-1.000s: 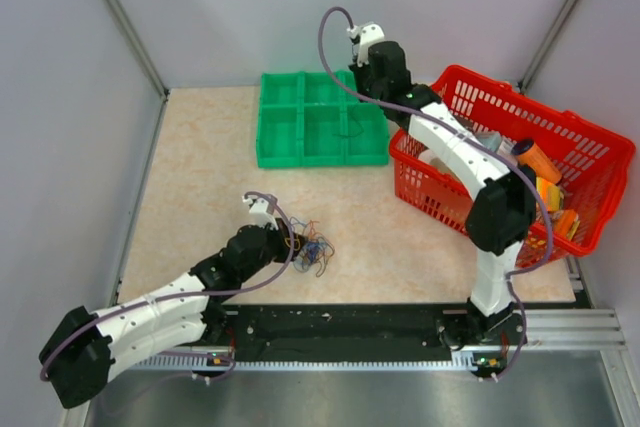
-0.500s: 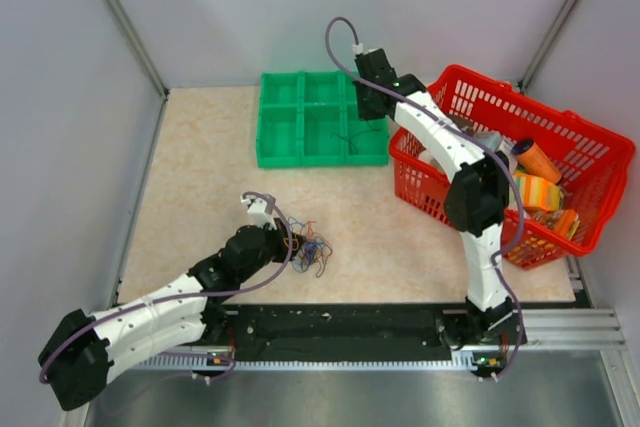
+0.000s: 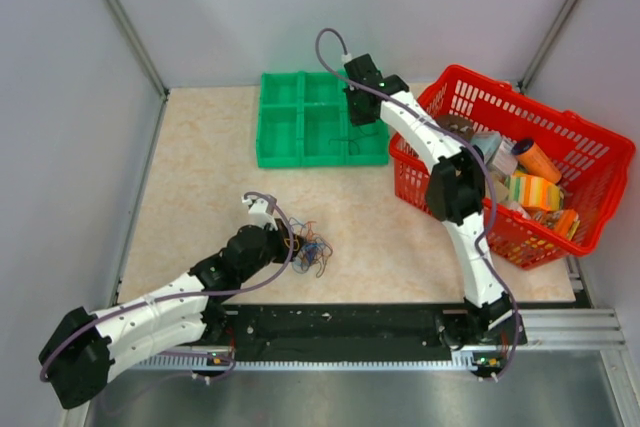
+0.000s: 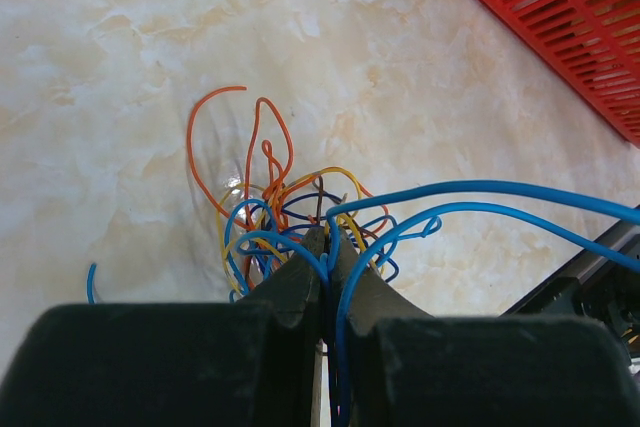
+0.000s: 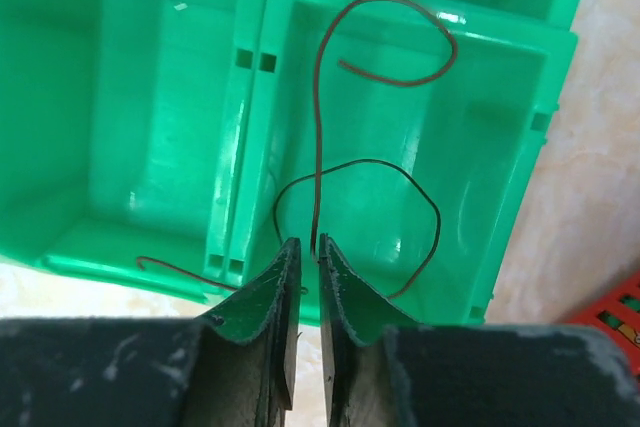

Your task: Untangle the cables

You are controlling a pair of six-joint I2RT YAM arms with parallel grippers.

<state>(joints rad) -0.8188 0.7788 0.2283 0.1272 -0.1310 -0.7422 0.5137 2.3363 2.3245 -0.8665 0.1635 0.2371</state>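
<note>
Left gripper [image 4: 325, 247] clamped tight, with blue loops of the tangle of cables [image 4: 280, 212] pinched between its tips. That's mid-frame in the left wrist view, down on the marbled table [image 4: 120, 47]. Orange, yellow and dark threads knot together just beyond the tips. Now the right gripper [image 5: 305, 245]: jaws a sliver apart, and a dark strand [image 5: 317, 97] rises from between them, curling over a green tray [image 5: 160, 97] compartment. Gripped or let go, I can't tell.
</note>
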